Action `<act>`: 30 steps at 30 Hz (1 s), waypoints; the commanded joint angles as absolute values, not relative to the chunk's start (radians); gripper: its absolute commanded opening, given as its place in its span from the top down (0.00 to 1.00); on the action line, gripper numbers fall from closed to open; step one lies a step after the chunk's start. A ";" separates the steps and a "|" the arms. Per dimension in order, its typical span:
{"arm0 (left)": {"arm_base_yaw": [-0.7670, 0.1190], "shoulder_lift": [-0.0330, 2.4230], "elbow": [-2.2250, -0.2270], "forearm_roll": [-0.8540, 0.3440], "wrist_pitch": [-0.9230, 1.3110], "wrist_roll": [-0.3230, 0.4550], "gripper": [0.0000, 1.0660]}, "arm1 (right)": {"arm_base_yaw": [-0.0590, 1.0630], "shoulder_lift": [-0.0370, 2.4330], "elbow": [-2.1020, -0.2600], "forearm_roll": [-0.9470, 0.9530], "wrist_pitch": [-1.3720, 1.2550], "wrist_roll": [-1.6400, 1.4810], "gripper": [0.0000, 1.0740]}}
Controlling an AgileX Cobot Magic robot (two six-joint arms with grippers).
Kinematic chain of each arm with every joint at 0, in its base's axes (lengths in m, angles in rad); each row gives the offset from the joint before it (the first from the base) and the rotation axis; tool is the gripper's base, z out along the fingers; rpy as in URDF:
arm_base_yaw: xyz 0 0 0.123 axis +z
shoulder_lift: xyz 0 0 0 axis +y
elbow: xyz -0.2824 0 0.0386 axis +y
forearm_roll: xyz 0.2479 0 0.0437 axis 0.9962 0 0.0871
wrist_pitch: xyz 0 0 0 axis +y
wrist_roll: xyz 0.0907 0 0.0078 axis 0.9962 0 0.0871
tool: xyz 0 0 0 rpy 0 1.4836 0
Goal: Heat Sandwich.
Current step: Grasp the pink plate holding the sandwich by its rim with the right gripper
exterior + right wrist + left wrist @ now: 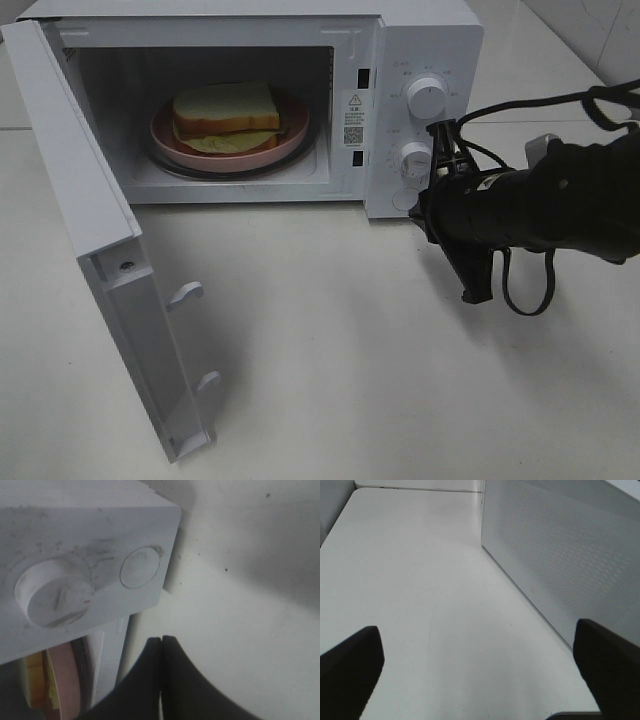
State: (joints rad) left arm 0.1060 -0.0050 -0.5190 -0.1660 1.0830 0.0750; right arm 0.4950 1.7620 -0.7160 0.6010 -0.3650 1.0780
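Starting nearest you, the microwave's door [110, 290] stands swung wide open, out from the front of the microwave [420, 40]. The left gripper [477, 645] hangs low over the table [410, 580] with its fingers spread far apart, beside a perforated white panel [560, 560] of the microwave; you cannot tell whether that is door or side wall. The right gripper [425, 205] has its fingers pressed together on nothing, its tip just in front of the lower knob [52, 597] and the round button [140, 567]. Deepest in, the sandwich [225, 108] lies on its pink plate [165, 135] inside the cavity. Judge the bread soft, light and easily crushed, with a top slice that may slide; if you must shift it, grip the plate's stiff rim instead.
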 commanded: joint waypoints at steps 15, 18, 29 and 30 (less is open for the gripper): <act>0.105 -0.022 -0.517 -0.168 1.070 0.070 0.08 | 0.491 1.581 -0.715 0.591 0.075 0.518 0.97; 0.105 -0.022 -0.517 -0.168 1.070 0.070 0.08 | 0.491 1.577 -0.715 0.591 0.138 0.433 0.96; 0.105 -0.022 -0.517 -0.168 1.070 0.070 0.08 | 0.491 1.504 -0.715 0.590 0.352 0.102 0.94; 0.105 -0.022 -0.517 -0.168 1.070 0.070 0.08 | 0.491 1.486 -0.715 0.590 0.387 0.028 0.93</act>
